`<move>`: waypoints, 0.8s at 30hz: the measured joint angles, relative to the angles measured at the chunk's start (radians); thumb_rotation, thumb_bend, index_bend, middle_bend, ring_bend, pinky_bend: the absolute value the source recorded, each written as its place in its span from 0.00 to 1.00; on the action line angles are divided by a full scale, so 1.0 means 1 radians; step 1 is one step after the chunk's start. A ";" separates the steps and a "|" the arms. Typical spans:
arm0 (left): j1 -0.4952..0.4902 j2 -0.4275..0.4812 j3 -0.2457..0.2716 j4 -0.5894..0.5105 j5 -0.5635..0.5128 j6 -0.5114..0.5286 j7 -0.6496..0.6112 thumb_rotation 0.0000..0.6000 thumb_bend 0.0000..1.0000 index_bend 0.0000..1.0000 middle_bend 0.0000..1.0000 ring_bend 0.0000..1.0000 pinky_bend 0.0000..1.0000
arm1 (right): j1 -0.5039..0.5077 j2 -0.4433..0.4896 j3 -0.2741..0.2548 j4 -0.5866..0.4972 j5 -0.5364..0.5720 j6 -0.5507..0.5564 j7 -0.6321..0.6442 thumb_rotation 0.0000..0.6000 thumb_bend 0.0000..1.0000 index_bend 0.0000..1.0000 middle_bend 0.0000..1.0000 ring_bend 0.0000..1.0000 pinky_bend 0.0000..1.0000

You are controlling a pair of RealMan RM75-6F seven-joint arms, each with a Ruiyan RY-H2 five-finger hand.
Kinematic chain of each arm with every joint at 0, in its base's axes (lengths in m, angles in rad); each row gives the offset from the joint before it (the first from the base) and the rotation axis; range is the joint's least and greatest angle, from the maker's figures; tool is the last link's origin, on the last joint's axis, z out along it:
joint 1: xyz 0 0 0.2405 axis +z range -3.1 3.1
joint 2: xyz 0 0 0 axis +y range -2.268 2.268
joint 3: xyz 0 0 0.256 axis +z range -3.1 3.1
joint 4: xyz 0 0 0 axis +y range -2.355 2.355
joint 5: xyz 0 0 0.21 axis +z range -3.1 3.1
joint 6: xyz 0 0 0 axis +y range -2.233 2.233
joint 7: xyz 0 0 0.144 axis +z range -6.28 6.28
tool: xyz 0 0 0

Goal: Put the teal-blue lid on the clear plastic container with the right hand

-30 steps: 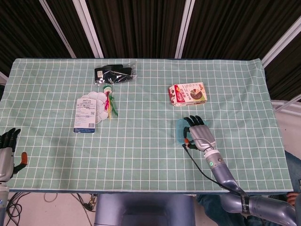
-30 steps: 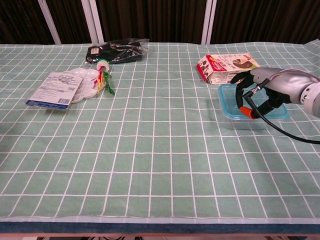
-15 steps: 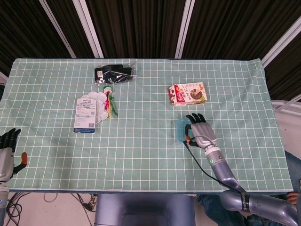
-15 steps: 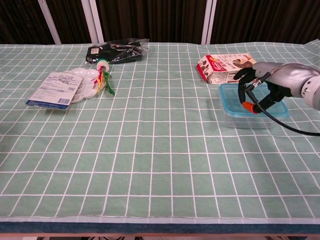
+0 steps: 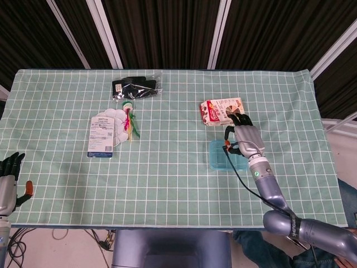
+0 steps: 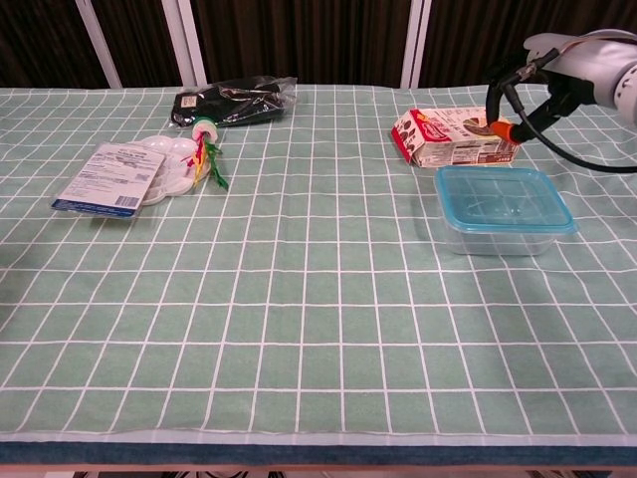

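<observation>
Risk check: teal-blue lid (image 6: 506, 195) looks seated on the clear plastic container (image 6: 495, 240), rim to rim, but I can't tell if it's snapped down all round. If it's only resting, a bump would shift it. Likeliest cause is the black cable (image 6: 520, 118) hanging off the right robot hand (image 6: 557, 72), above the container's far side and over the red snack box (image 6: 450, 136) just behind it; a low sweep could snag either.

Right robot hand is raised clear of the lid, holding nothing, fingers loosely bent and apart. Left robot hand (image 5: 8, 177) sits at the tabletop's (image 6: 299, 329) near-left edge, fingers apart, empty.

Container: shallow, rectangular, rounded corners, see-through walls, translucent lid. Right half of tabletop, well apart from the paint palette (image 6: 164, 159) and black bag (image 6: 231, 101).
</observation>
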 measured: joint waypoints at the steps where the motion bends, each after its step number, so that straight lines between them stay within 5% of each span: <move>1: 0.000 0.000 0.000 0.000 0.000 0.000 0.000 1.00 0.54 0.05 0.00 0.00 0.00 | 0.007 -0.006 0.000 0.008 0.006 -0.006 -0.002 1.00 0.48 0.57 0.14 0.00 0.00; 24: -0.004 0.003 -0.004 0.001 -0.016 -0.007 0.001 1.00 0.54 0.05 0.00 0.00 0.00 | 0.081 -0.154 -0.023 0.221 0.069 -0.099 0.029 1.00 0.48 0.57 0.14 0.00 0.00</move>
